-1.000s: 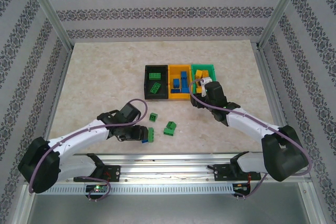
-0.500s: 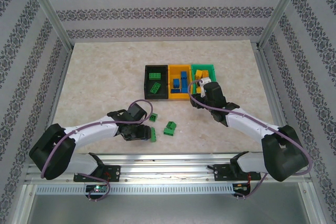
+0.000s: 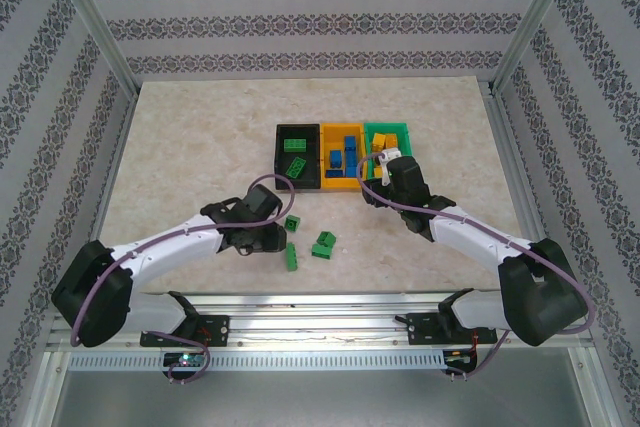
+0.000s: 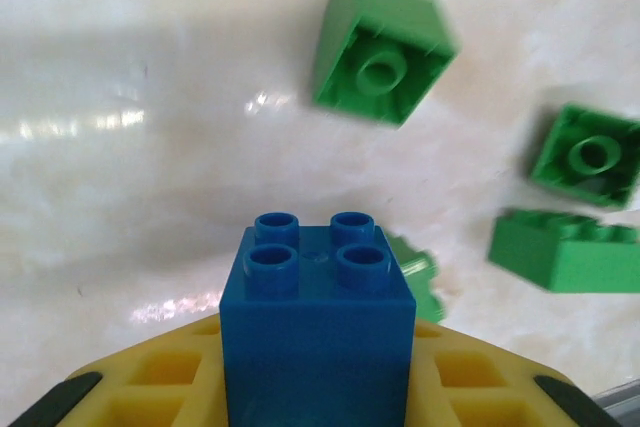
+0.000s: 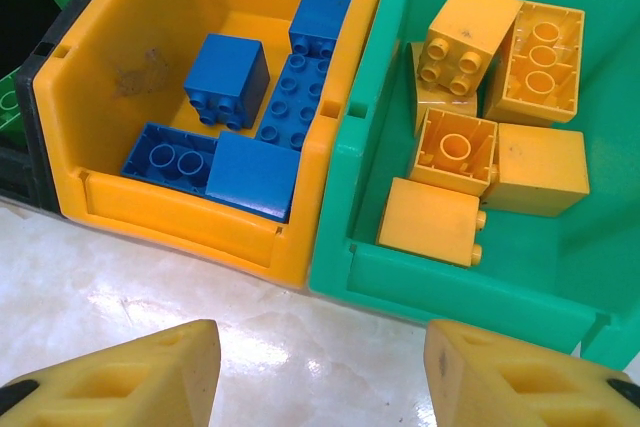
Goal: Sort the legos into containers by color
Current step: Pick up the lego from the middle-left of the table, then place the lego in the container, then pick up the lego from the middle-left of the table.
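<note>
L gripper (image 3: 268, 237): clamped on blue brick (image 4: 318, 332), studs toward wrist cam, low over table (image 3: 180, 147); can't tell if touching.
Loose green bricks (image 3: 324, 244): on table just R of L gripper, near front edge, two of them close together.
Black bin (image 3: 279, 157): L end of row; holds sorted green bricks (image 3: 296, 145).
Yellow-orange bin (image 5: 180, 212): middle; holds blue bricks (image 5: 228, 72).
Green bin (image 5: 450, 282): R end; holds yellow-orange bricks (image 5: 530, 62).
R gripper (image 5: 315, 372): jaws apart, empty, just in front of where yellow-orange and green bins meet.

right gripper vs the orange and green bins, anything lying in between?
Nothing. The right wrist view shows a bare strip of tabletop between the right gripper and the front walls of the yellow-orange bin and the green bin.
</note>
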Robot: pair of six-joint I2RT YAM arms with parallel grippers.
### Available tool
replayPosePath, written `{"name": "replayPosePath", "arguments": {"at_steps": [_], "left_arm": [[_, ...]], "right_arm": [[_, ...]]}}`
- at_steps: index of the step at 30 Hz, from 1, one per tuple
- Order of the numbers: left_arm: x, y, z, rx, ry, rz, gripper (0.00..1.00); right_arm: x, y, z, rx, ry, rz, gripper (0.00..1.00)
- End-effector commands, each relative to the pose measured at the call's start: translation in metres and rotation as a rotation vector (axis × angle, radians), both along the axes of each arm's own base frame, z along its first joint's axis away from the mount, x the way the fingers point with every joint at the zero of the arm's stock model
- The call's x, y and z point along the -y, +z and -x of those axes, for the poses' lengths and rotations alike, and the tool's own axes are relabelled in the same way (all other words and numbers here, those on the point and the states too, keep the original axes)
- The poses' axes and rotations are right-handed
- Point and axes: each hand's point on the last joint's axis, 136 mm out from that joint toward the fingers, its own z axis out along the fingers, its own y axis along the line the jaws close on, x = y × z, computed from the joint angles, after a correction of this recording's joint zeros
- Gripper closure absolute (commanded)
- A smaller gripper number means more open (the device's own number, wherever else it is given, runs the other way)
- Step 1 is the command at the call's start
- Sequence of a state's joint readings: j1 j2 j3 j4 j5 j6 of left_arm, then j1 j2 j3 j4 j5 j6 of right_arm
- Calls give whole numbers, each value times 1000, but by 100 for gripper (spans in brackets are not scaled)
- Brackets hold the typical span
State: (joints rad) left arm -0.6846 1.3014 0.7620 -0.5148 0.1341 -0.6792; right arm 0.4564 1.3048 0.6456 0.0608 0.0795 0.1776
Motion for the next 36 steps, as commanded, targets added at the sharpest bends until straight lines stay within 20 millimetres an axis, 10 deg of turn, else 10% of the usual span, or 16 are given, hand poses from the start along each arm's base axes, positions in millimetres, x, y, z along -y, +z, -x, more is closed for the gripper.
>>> {"name": "replayPosePath", "arguments": {"at_steps": [1, 10, 17, 20, 27, 36], "left_arm": [[5, 40, -34, 150, -32, -4, 70], [80, 101, -145, 348, -194, 15, 68], [134, 99, -216, 329, -275, 62, 59], [143, 89, -229, 290, -276, 44, 38], [117, 82, -195, 236, -264, 11, 34], [47, 44, -85, 78, -218, -24, 27]], "right_arm": [[-3, 11, -2, 38, 1, -11, 43], [-1, 10, -3, 39, -10, -10, 43], [-4, 8, -3, 36, -11, -35, 44], [-3, 9, -3, 42, -14, -32, 44], [-3, 12, -2, 48, -13, -38, 43], [-4, 5, -5, 34, -12, -30, 43]]}}
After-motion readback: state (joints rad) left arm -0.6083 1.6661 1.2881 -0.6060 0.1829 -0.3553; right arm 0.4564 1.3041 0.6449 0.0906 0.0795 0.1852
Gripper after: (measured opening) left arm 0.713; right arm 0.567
